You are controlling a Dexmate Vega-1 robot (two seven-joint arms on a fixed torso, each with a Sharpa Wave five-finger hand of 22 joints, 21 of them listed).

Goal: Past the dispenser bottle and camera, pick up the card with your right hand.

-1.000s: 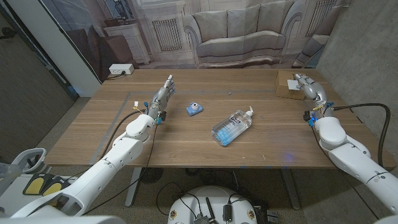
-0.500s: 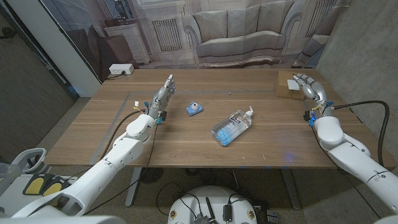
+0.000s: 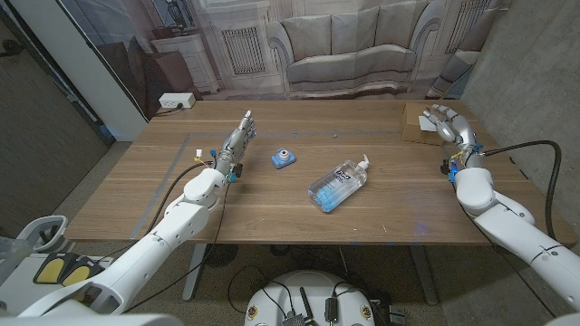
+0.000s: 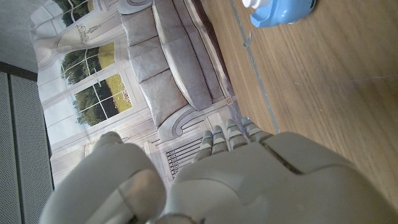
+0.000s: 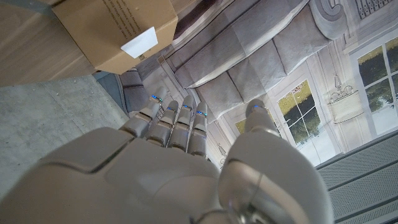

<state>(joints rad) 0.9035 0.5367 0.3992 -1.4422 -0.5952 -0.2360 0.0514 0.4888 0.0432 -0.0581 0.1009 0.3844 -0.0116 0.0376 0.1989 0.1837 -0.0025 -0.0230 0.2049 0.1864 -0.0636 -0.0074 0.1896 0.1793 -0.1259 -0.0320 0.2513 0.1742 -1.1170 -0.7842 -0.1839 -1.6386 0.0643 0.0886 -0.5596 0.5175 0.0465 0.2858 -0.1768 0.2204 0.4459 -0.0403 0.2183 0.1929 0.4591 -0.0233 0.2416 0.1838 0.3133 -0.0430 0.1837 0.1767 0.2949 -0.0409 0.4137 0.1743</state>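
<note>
The tabletop carried a dispenser bottle and a small blue camera mid-table. At the far right corner sat a cardboard box with the white card on it. The right robot hand hovered beside it, fingers apart and empty; the grasp remained undone.

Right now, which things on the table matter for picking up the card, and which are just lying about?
For the job: white card, right hand, cardboard box under the card.
Just there: dispenser bottle, blue camera, left hand.
</note>
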